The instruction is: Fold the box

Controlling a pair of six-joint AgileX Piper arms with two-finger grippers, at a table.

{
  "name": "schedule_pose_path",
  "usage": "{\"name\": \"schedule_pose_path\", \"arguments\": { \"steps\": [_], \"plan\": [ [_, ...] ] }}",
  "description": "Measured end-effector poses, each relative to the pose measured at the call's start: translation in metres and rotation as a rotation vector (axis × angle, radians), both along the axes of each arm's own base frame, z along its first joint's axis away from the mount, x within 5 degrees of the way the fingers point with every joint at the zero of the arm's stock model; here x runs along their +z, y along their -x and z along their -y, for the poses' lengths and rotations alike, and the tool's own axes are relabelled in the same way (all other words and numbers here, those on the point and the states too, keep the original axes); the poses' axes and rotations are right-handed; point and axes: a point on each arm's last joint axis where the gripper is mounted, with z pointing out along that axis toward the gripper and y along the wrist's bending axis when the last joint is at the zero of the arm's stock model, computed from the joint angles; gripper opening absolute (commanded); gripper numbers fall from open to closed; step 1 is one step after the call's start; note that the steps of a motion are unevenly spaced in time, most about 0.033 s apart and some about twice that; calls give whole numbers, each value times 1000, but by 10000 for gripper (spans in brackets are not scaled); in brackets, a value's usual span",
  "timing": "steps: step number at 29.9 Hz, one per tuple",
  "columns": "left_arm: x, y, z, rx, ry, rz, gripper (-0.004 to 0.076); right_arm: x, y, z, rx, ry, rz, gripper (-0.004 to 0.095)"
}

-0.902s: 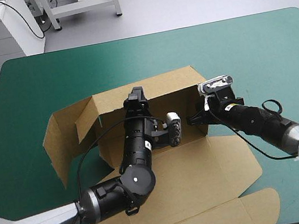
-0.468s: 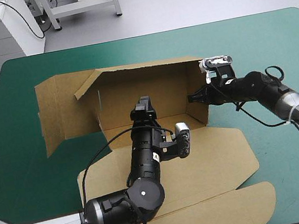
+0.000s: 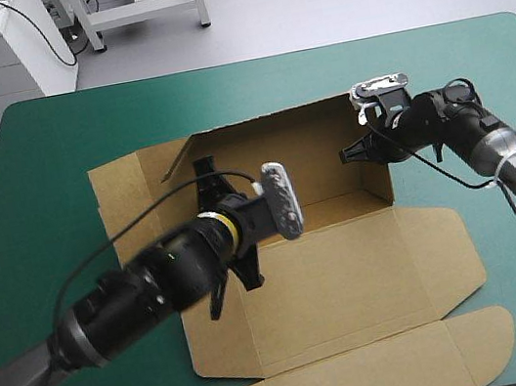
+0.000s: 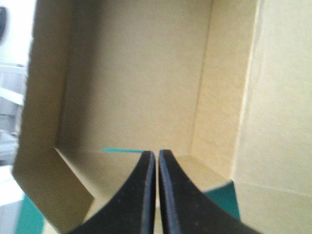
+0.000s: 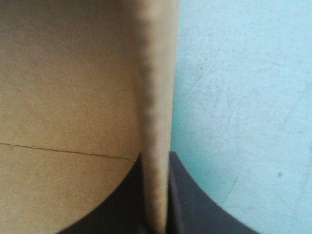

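The brown box (image 3: pixel 351 276) lies mid-table with its back wall and right end wall raised and its lid flat toward the near edge. My right gripper (image 3: pixel 350 153) is shut on the top edge of the right end wall; in the right wrist view the board's edge (image 5: pixel 157 97) runs between the black fingers (image 5: pixel 187 200). My left gripper (image 3: pixel 203 174) hovers above the box's open front, toward its left end, shut and empty. In the left wrist view its fingers (image 4: pixel 146 195) meet in one arch, pointing at the inner walls (image 4: pixel 136 73).
The box's left panel (image 3: pixel 121 201) stands upright on the teal-green cover (image 3: pixel 51 138), and a small flap (image 3: pixel 177 162) stands at the back-left corner. The lid's tuck flap (image 3: pixel 387 370) reaches close to the table's near edge. Bare cover (image 5: pixel 243 97) lies right of the box.
The box has slid and turned toward the right with the right gripper holding its wall. My left gripper has shut and turned above the box floor.
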Motion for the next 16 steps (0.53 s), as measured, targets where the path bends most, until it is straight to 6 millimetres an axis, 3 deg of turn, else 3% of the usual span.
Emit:
{"name": "schedule_pose_path", "arguments": {
  "steps": [5, 11, 16],
  "plan": [
    [21, -34, -52, 130, 185, -247, -8, 3, 1, 3, -3, 33, -20, -13],
    [30, -73, -142, 421, 402, -373, -8, -2, 0, 2, -3, 39, -53, -14],
    [37, -89, -215, 666, 701, -418, -8, -2, 0, 3, -14, 37, -59, -14]
  ]
}}
